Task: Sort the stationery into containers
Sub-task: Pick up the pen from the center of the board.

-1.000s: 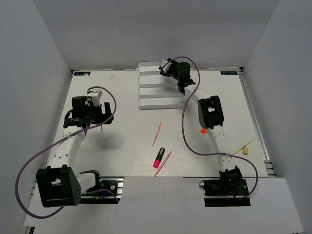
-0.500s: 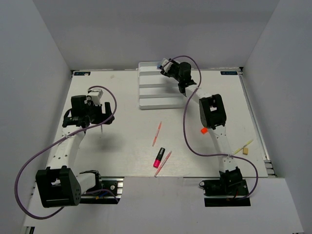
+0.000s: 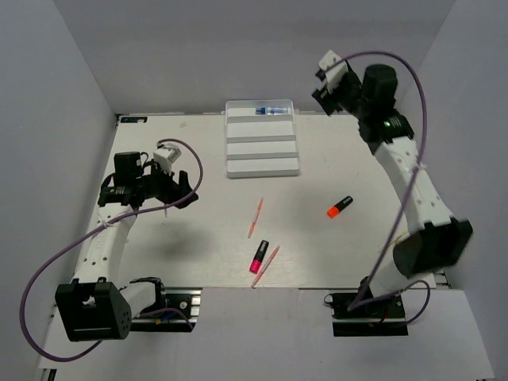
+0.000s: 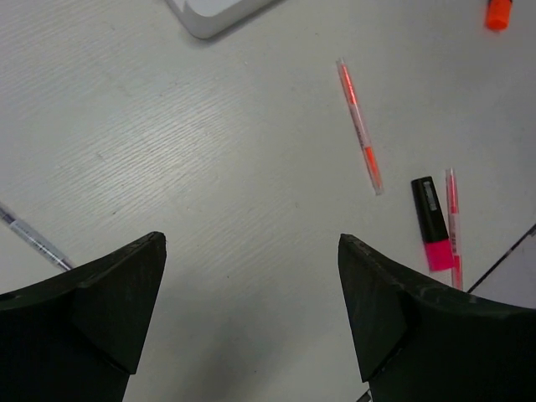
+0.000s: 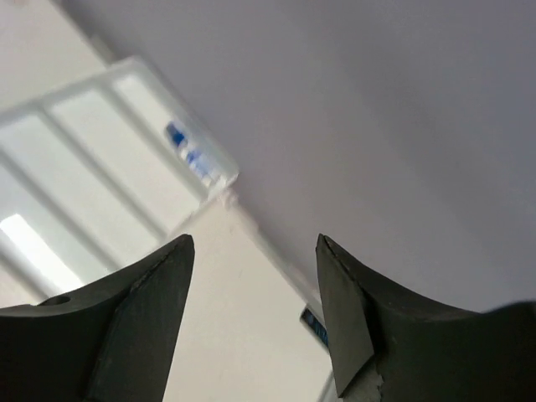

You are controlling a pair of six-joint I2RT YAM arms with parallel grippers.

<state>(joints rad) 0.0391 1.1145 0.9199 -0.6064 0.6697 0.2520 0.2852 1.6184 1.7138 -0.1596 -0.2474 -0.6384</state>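
Black fingers of the left hand [image 4: 251,243] stood wide apart with nothing between them, hovering over the counter [image 3: 198,238] toward its left edge. A thin pale pen [image 4: 33,239] lay near that hand. Farther out, around the middle of the counter, lay a pink-orange stick [image 3: 255,217]. Closer to the near edge was the pink-and-black marker [image 3: 259,255], with a second stick [image 3: 265,266] just beside it. The orange-and-black marker [image 3: 340,206] lay alone toward the right edge, well apart from the others.

The right hand [image 5: 255,243] hung high above the far edge, toward the far right corner, also spread wide and empty. Below it, at the middle of the far edge, sat the white tray [image 3: 262,149]. The clear blue-capped bottle [image 3: 272,109] lay in its farthest row, and the other rows were bare.
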